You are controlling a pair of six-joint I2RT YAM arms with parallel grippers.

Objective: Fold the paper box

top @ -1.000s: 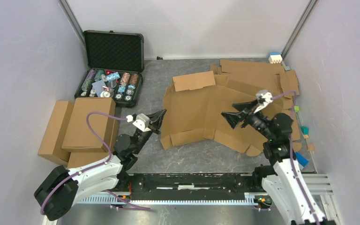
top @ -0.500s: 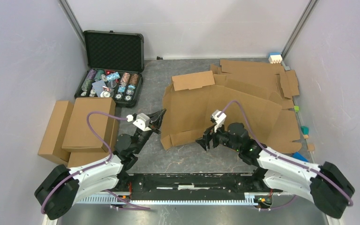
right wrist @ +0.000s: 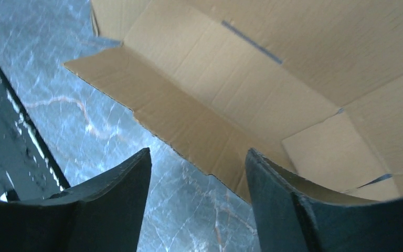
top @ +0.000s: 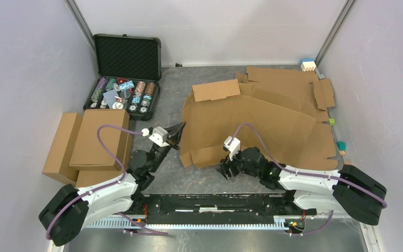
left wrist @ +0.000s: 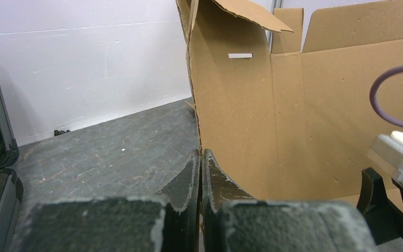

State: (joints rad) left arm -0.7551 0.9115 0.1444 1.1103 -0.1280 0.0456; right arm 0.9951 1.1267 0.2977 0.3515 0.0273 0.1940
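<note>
My right gripper (top: 224,169) hangs spread, the plain brown corrugated cardboard paper box (top: 252,123) offering its near flap (right wrist: 178,126) crosswise just ahead; my left gripper (top: 180,128) pinches its left edge.

Plain brown paper box (top: 252,123), flaps unfolded, standing tilted

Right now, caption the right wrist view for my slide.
Open right jaws poised over a near flap of the paper box.

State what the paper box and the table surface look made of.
The paper box: brown cardboard, likely corrugated, matte and unprinted; creases and rough cut edges show. The table surface: dark grey with pale veining, slight sheen; stone or stone-look laminate, unclear which.
</note>
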